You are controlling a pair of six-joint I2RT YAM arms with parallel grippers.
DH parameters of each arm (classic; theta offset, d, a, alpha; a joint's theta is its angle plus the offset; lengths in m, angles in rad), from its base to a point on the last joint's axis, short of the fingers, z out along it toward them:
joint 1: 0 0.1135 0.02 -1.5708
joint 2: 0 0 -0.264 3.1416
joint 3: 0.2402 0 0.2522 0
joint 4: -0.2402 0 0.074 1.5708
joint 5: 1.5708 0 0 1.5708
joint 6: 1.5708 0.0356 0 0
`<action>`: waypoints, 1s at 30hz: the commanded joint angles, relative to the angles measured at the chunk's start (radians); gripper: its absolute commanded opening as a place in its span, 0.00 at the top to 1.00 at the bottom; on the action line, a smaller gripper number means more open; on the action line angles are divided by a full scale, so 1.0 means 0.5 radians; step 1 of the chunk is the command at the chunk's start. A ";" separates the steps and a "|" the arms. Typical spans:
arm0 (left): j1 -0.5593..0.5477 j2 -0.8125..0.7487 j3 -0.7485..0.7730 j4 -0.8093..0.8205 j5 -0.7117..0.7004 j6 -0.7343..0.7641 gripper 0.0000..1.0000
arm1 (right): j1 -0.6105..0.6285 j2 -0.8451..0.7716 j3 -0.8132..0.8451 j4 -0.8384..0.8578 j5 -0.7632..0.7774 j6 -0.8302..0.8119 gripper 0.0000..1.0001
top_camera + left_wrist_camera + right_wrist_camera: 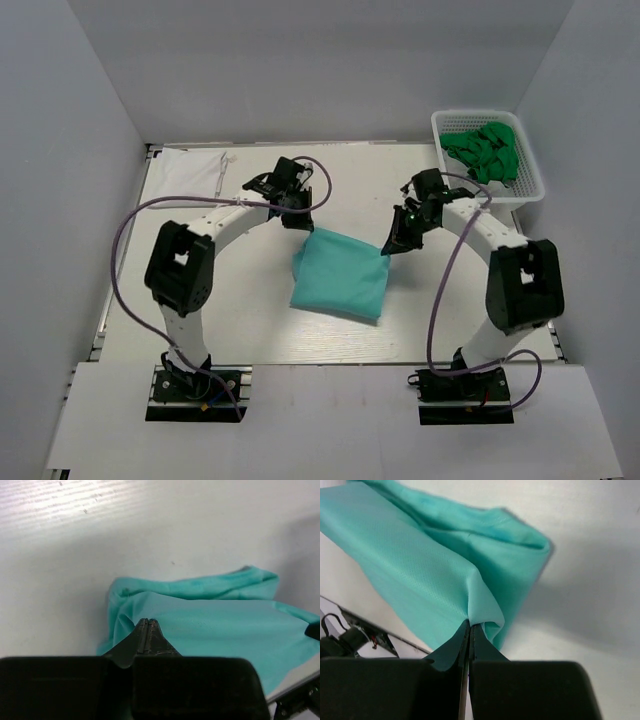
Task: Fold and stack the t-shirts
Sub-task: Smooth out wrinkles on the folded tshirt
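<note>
Shirts: one teal t-shirt (340,282) pinched by left gripper (293,216) and right gripper (393,245), one white t-shirt (190,168) apart.

Both arms are holding a folded teal t-shirt (338,285) at mid-surface.
The left fingers (296,222) and right fingers (393,246) are pinching its two far corners while the rest is lying on the white surface (250,330). Green t-shirts (485,152) are sitting in a white mesh basket (476,114) far right, and a white t-shirt (190,165) is lying far left.
</note>
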 commanded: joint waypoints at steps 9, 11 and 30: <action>0.164 0.445 0.347 0.120 0.045 -0.029 1.00 | -0.102 0.520 0.287 0.270 0.129 0.071 1.00; 0.182 0.488 0.405 0.120 0.070 -0.029 1.00 | -0.099 0.587 0.336 0.319 0.157 0.080 0.81; 0.152 0.093 0.271 -0.058 0.115 0.259 0.00 | -0.044 -0.019 0.171 0.313 0.053 0.025 0.09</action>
